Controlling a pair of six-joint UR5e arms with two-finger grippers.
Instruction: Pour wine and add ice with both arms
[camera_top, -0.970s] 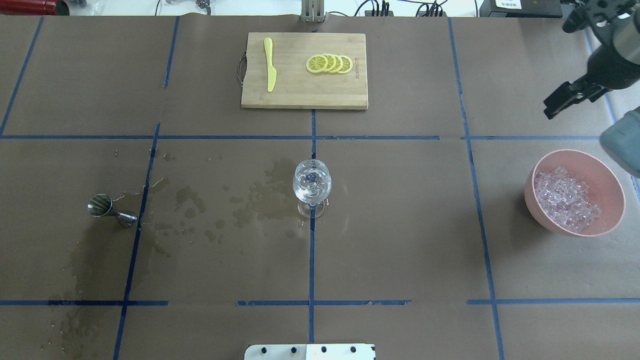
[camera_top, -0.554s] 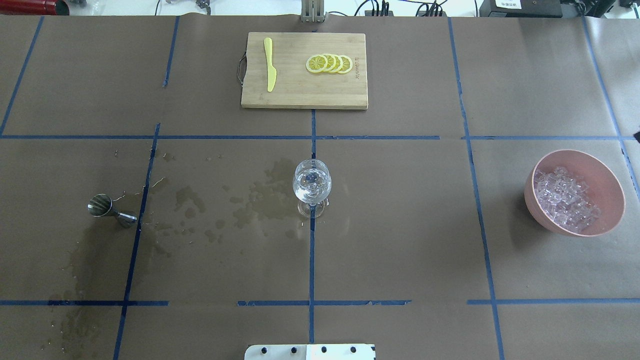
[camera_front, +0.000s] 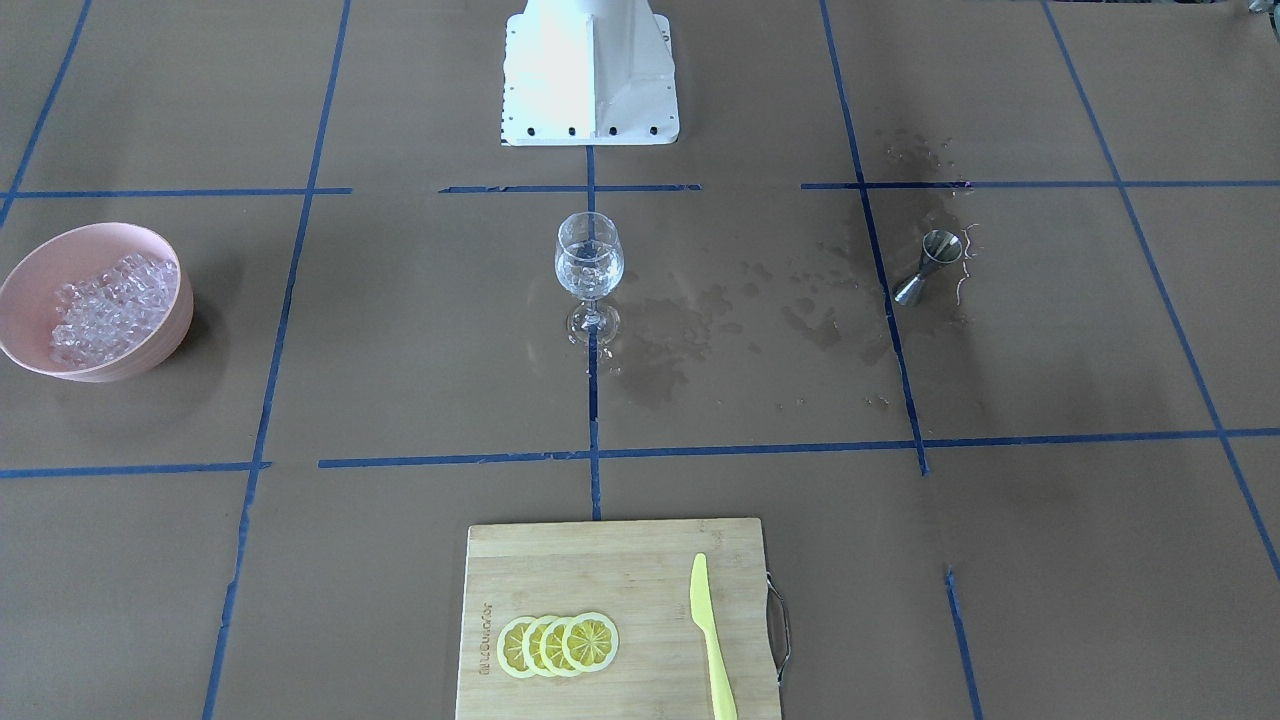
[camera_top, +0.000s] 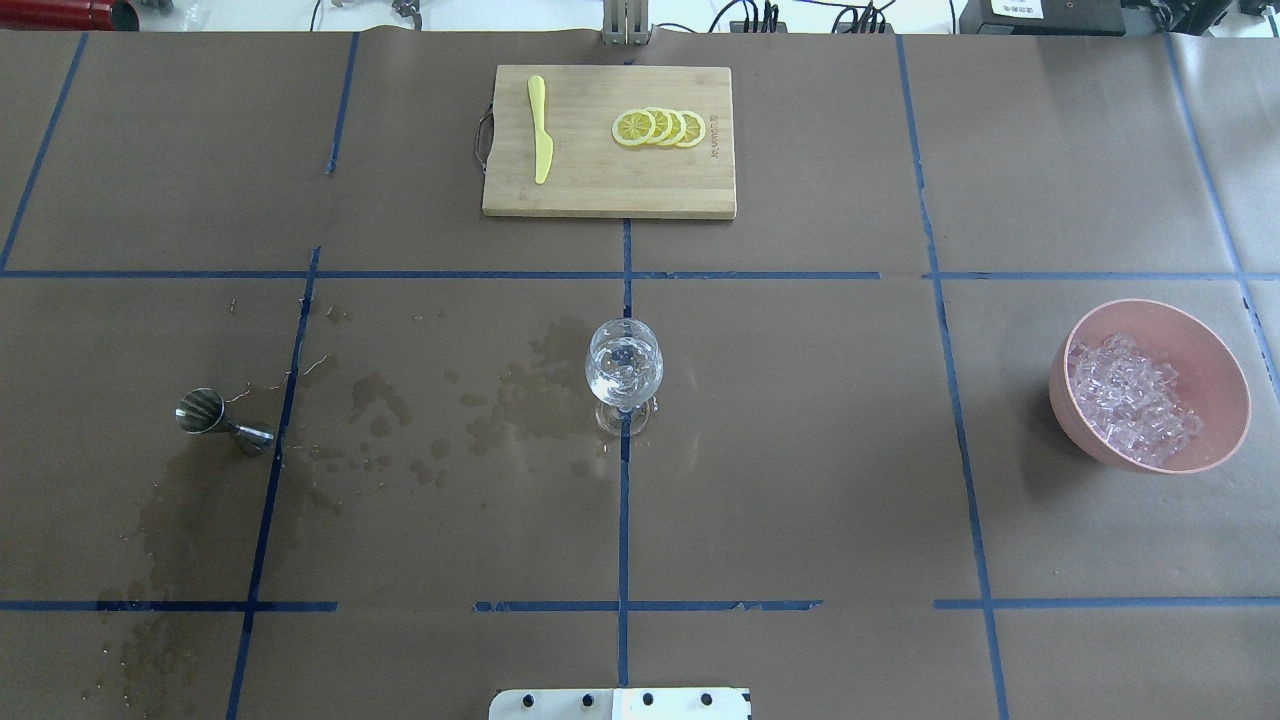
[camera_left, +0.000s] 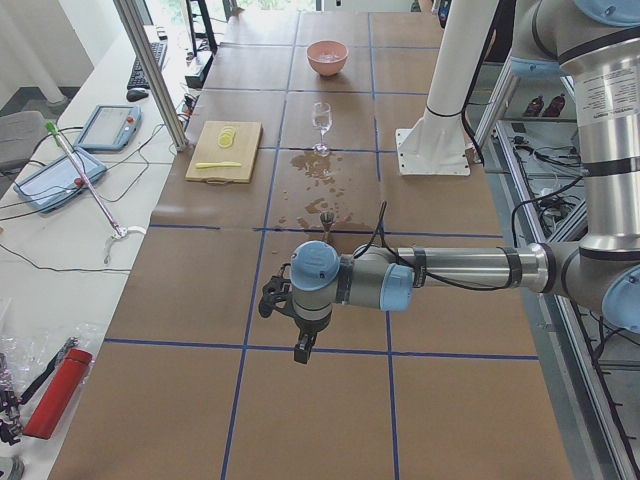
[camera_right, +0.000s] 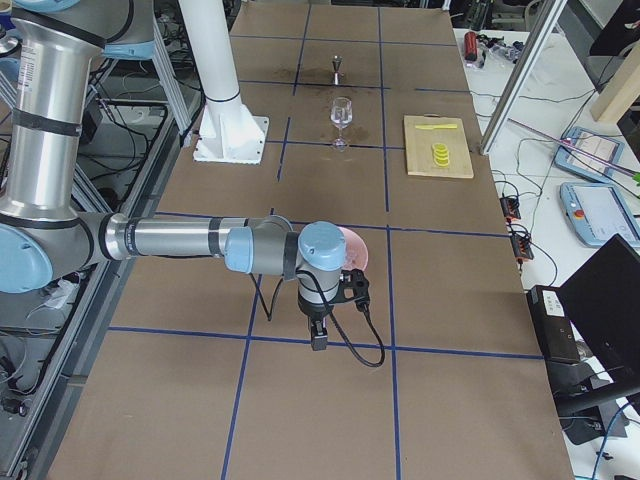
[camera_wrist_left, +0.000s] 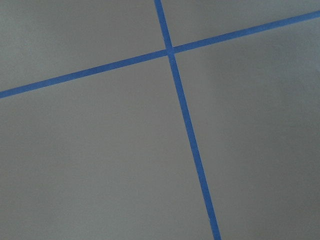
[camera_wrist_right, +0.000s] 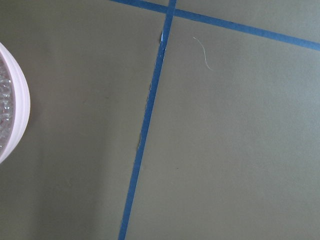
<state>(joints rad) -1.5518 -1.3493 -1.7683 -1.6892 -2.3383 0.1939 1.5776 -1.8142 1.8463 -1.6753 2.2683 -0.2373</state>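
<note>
A clear stemmed wine glass (camera_top: 623, 365) stands at the table's middle with glassy lumps and nearly clear liquid in its bowl; it also shows in the front view (camera_front: 589, 262). A steel measuring cup (camera_top: 205, 412) stands to its left; I cannot see what it holds. A pink bowl (camera_top: 1225, 360) heaped with ice (camera_top: 1130, 400) sits at the right. Both arms are outside the overhead and front views. The left gripper (camera_left: 303, 345) hangs over bare paper far from the cup. The right gripper (camera_right: 318, 335) hangs beside the bowl (camera_wrist_right: 20, 107). I cannot tell whether either is open.
A bamboo cutting board (camera_top: 580, 190) with lemon slices (camera_top: 660, 127) and a yellow knife (camera_top: 540, 128) lies at the far edge. Wet stains (camera_top: 520, 400) darken the paper between cup and glass. The white pedestal (camera_front: 588, 70) stands at the near edge.
The right arm, at the overhead view's upper right corner a second ago, has moved out of that view. The glass, cup and bowl have not moved.
</note>
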